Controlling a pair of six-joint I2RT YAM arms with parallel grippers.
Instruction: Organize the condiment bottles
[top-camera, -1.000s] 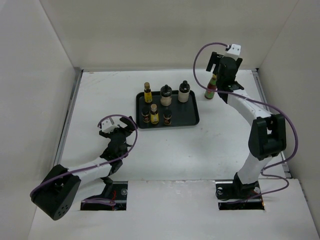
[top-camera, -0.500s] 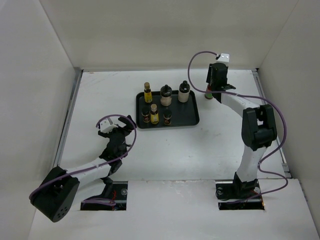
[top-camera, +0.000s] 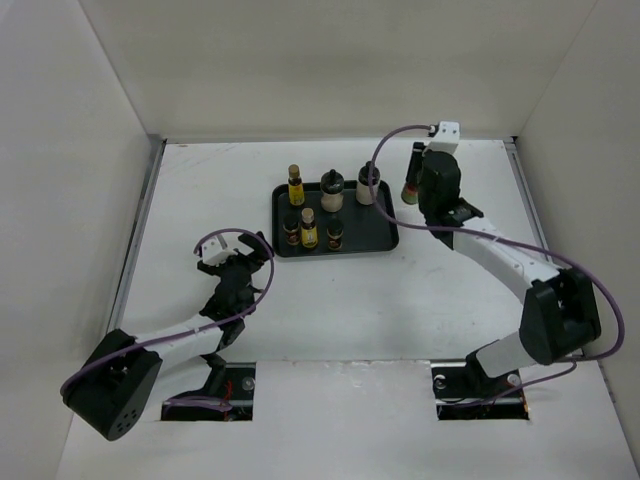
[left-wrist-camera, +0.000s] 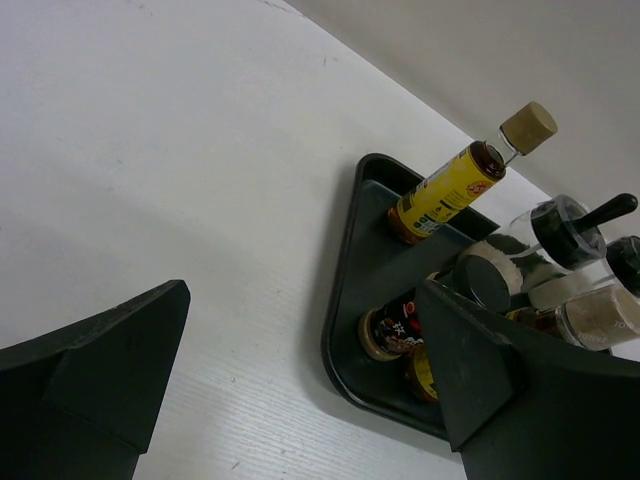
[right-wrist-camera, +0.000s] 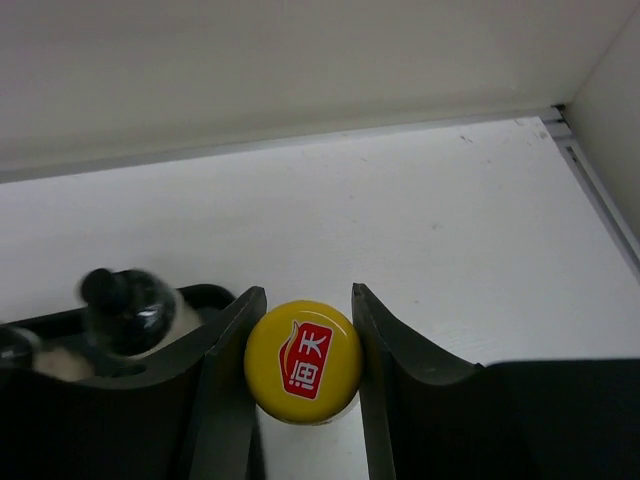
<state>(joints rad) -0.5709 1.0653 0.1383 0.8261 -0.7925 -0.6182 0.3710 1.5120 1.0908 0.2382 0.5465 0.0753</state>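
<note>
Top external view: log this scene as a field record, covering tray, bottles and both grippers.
tray: black tray, mid-table
on tray: six bottles, two rows of three
seventh: yellow-capped bottle, beside the tray's right rear corner
right gripper: shut on yellow-capped bottle
left gripper: open, empty, left of tray

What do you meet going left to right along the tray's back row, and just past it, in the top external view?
yellow-labelled bottle → pale shaker → white black-capped bottle → red-necked bottle, which is past the right edge of the tray and clamped in the right gripper.
</note>
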